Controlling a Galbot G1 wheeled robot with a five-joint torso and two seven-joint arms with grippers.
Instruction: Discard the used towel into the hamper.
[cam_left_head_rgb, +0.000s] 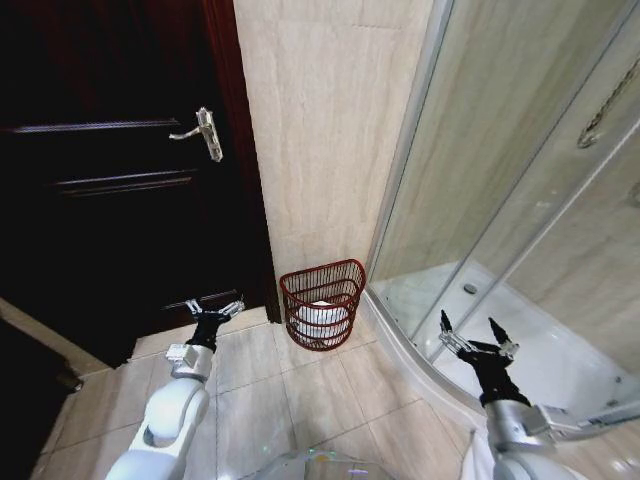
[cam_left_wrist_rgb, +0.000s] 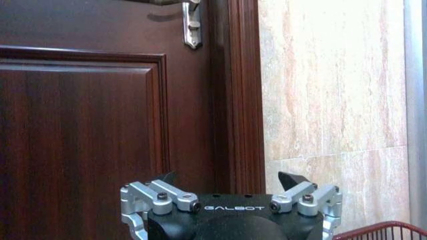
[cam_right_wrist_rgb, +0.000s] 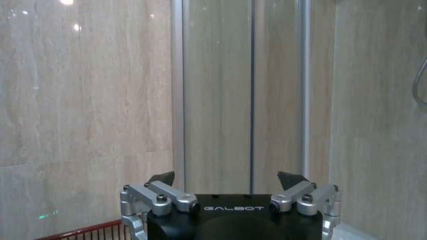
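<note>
Dark wood door (cam_left_head_rgb: 110, 180) stands left of the hamper (cam_left_head_rgb: 322, 303), its metal handle (cam_left_head_rgb: 205, 133) high above it. Left of the hamper, the left gripper (cam_left_head_rgb: 216, 308) hangs low before the door with fingers spread apart, empty. The hamper sits on the tiled floor (cam_left_head_rgb: 300, 385) against the beige wall (cam_left_head_rgb: 320, 120), a white towel (cam_left_head_rgb: 322, 318) lying inside. Right of the hamper, the right gripper (cam_left_head_rgb: 478, 336) hovers over the shower tray (cam_left_head_rgb: 560, 350), claws apart, empty.

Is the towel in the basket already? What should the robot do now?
Probably just back away. Something white lies inside the hamper, likely the towel, and the left hand and right hand are both open and empty, so nothing seems left to drop.
</note>
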